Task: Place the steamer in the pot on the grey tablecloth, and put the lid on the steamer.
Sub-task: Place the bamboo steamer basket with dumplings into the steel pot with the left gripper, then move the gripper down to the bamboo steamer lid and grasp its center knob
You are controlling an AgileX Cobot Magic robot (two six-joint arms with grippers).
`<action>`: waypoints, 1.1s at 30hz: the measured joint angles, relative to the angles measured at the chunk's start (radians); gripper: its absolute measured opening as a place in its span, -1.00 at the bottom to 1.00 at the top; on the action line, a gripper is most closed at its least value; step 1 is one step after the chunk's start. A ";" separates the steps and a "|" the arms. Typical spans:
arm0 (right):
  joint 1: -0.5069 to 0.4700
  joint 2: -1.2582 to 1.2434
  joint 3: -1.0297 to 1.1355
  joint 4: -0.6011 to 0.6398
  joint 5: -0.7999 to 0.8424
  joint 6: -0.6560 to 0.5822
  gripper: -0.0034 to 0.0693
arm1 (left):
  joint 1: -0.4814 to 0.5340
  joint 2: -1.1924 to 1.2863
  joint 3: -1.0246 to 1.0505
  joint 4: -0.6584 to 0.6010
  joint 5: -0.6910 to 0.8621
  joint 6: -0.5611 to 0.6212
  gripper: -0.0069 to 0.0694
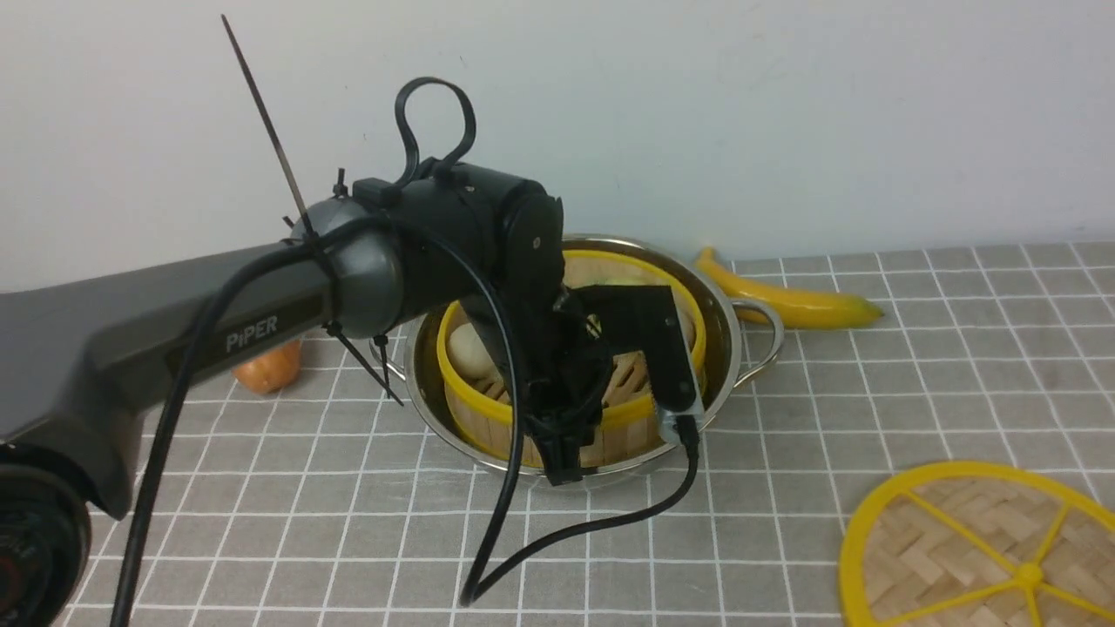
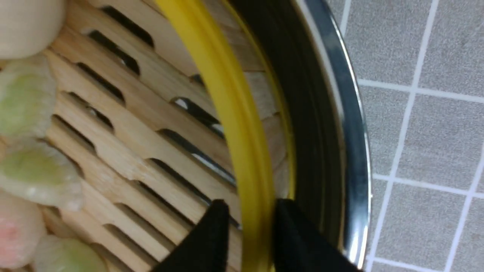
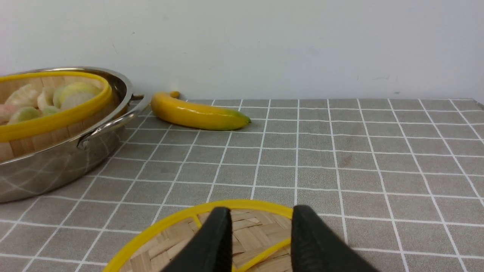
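The steamer (image 1: 475, 422), a bamboo basket with a yellow rim (image 2: 227, 102), sits inside the shiny pot (image 1: 727, 331) on the grey tablecloth (image 1: 871, 392), with toy buns and dumplings (image 2: 22, 98) on its slatted floor. My left gripper (image 2: 251, 211) reaches down over the pot and straddles the steamer's rim. One finger is inside the basket and one is between basket and pot wall, with a small gap showing on the inner side. The lid (image 1: 967, 540) lies flat on the cloth at the front right. My right gripper (image 3: 261, 215) hovers part open, well above the table and short of the lid (image 3: 245, 230).
A yellow banana (image 1: 793, 300) lies by the wall behind and right of the pot. A small orange round object (image 1: 266, 370) sits left of the pot, partly behind my left arm. A black cable (image 1: 566, 531) loops onto the cloth in front of the pot.
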 joint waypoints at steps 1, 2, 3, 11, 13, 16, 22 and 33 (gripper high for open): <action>0.000 0.000 0.000 0.000 0.000 0.000 -0.24 | 0.000 0.000 0.000 0.000 0.000 0.000 -0.24; 0.000 0.000 0.000 0.000 0.000 0.000 -0.24 | 0.000 0.000 0.000 -0.001 0.000 -0.002 -0.15; 0.000 0.000 0.000 0.000 0.000 0.000 -0.24 | 0.000 0.000 0.000 -0.002 0.000 -0.007 0.02; 0.000 0.000 0.000 0.000 0.000 0.000 -0.24 | 0.000 -0.056 -0.005 0.078 -0.021 -0.033 0.63; 0.000 0.000 0.000 0.000 0.000 0.000 -0.24 | 0.000 -0.080 -0.005 0.123 -0.021 -0.062 0.64; 0.000 0.000 0.000 0.000 0.000 0.000 -0.24 | 0.000 -0.169 -0.005 0.227 -0.024 -0.201 0.63; 0.000 0.000 0.000 0.000 0.000 0.000 -0.24 | 0.001 -0.380 -0.009 0.334 -0.036 -0.634 0.43; 0.000 0.000 0.000 0.000 0.000 0.000 -0.24 | 0.001 -0.503 -0.010 0.338 -0.046 -1.013 0.00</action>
